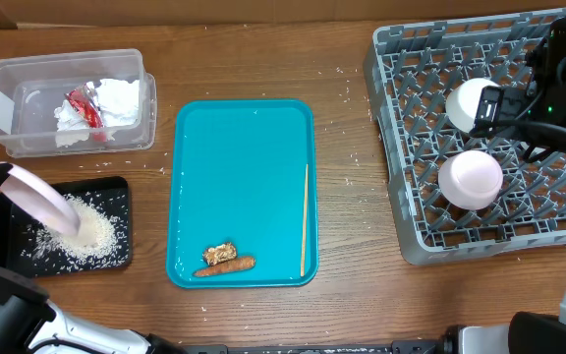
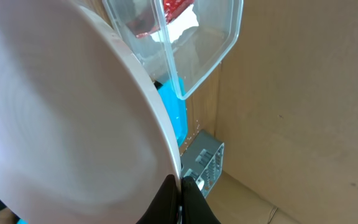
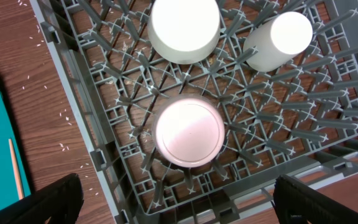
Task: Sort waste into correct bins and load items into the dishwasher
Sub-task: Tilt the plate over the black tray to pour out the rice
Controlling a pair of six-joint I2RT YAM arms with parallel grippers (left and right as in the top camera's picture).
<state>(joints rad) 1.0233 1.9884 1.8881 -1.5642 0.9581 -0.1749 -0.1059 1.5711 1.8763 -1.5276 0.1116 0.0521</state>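
My left gripper (image 2: 180,194) is shut on the rim of a pinkish-white plate (image 1: 42,202), held tilted over the flat black tray (image 1: 8,246), where a pile of white rice (image 1: 82,234) lies. The clear tub (image 1: 28,133) behind it holds a crumpled napkin (image 1: 116,98) and a red wrapper (image 1: 86,108). A carrot piece (image 1: 226,265), a brown lump (image 1: 219,253) and a thin wooden stick (image 1: 305,218) lie on the teal tray (image 1: 244,147). My right gripper (image 3: 182,211) hangs open above the grey dish rack (image 3: 86,118), over upturned white vessels (image 3: 190,134).
Rice grains are scattered on the wooden table around the teal tray and by the rack (image 1: 357,157). Three vessels (image 3: 185,28) (image 3: 278,40) sit in the rack. A cardboard wall stands behind the table.
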